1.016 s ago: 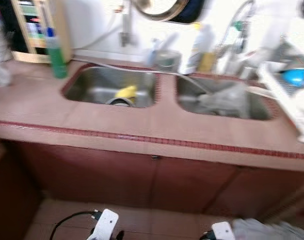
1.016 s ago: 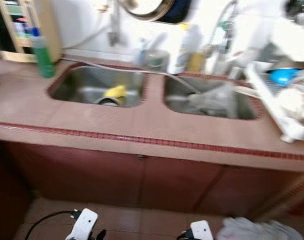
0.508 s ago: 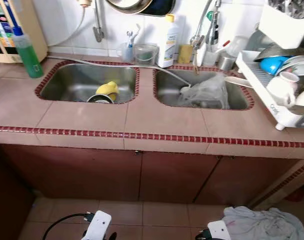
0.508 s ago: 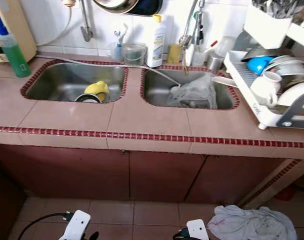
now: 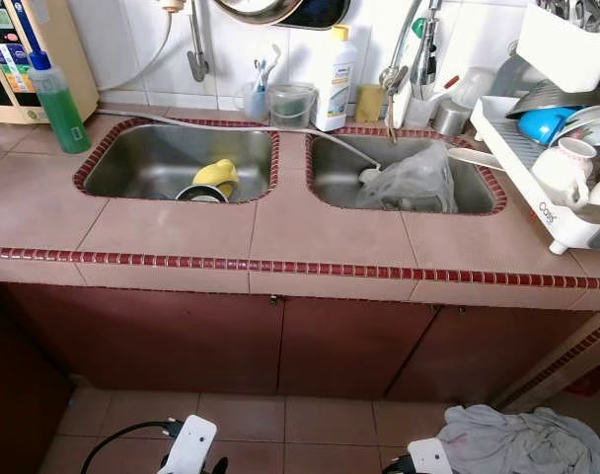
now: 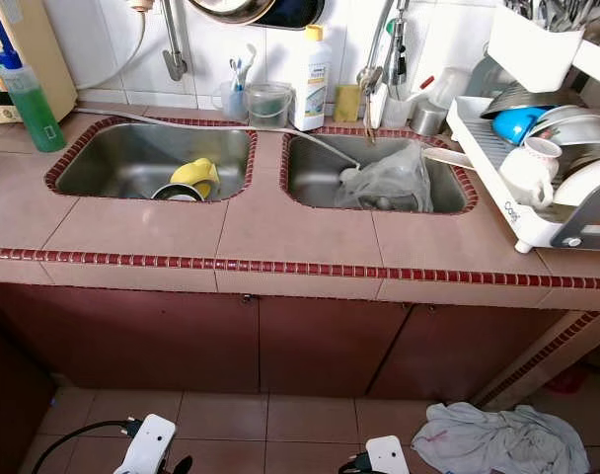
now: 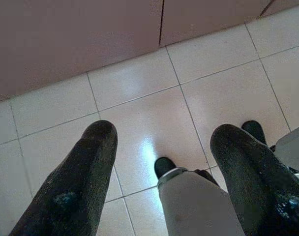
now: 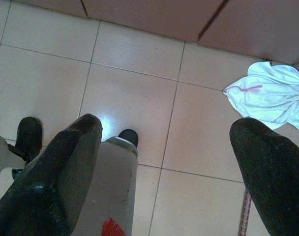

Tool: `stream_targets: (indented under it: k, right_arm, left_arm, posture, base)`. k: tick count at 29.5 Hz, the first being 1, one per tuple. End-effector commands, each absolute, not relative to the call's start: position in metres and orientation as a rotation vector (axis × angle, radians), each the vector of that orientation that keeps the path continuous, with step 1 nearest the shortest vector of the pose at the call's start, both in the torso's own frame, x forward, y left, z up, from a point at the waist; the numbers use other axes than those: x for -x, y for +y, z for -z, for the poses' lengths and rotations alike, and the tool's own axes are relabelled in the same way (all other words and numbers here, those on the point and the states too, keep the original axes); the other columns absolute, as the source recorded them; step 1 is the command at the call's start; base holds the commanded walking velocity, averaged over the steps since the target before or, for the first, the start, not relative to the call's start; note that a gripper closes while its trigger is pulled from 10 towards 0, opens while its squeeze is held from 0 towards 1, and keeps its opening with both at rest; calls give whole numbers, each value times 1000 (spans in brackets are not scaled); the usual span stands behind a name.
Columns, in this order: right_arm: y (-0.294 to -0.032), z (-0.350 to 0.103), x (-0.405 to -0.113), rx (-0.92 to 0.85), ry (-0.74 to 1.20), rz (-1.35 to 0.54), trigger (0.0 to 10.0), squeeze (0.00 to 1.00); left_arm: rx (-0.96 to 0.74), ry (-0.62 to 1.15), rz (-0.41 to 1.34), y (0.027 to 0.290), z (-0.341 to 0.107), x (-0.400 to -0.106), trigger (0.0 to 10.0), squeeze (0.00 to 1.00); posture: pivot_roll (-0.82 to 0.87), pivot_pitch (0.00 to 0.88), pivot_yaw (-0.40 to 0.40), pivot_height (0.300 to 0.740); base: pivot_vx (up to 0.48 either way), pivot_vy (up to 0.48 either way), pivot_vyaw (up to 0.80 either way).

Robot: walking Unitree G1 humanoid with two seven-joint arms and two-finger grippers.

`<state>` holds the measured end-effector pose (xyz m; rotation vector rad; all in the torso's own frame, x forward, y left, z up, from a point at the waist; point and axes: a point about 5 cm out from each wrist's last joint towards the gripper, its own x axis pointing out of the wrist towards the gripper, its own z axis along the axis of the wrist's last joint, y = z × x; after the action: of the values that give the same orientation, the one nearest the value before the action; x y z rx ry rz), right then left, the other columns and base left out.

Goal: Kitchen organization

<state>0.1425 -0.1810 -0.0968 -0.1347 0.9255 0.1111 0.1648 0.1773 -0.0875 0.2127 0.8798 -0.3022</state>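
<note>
A tiled tabletop [image 5: 182,232] w/ two steel basins is faced from a standing position; nothing has been reached for yet, so the job is judged to be at its approach/survey stage.

Both arms are hung low beside the legs. The left end effector [image 7: 157,172] is seen released, fingers [image 7: 75,182] spread wide and aimed at the floor tiles, nothing held. The right end effector [image 8: 164,172] is likewise splayed and empty, pointed down near a crumpled white cloth [image 6: 502,439] on the floor by the cupboard doors.

Items prob. to be sorted: in the left sink [image 5: 132,163] a yellow sponge-like object [image 5: 216,176] is lodged against a round dark dish, likely dropped there for washing. In the right sink [image 5: 330,173] a clear plastic bag [image 5: 413,178] is slumped under the tap. A green bottle [image 5: 58,99] stands at the tabletop's far-left corner, close to the basin for easy use. A white bottle [image 5: 332,84] and a small cup w/ toothbrushes are lined along the back wall. The dish rack [image 5: 537,193] at the right carries a white mug and a blue bowl, tilted for draining.
</note>
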Motion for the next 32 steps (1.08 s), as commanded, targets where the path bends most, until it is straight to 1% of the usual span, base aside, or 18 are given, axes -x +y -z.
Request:
stream_targets:
  k: [1,21,32]
  right_arm:
    - [-183,97,-142,136,932,-103,10000,0]
    - [-182,97,-143,133,932,-103,10000,0]
    - [-181,96,-144,129,929,-102,10000,0]
  left_arm:
    - [-204,875,299,176,87,-166,10000,0]
    - [-200,869,318,175,86,-168,10000,0]
    - [-204,870,324,175,86,-169,10000,0]
  posture:
    - [99,0,-37,740]
    - [99,0,-32,740]
    - [97,0,-31,740]
  base:
    - [0,0,0]
    - [0,0,0]
    - [250,0,0]
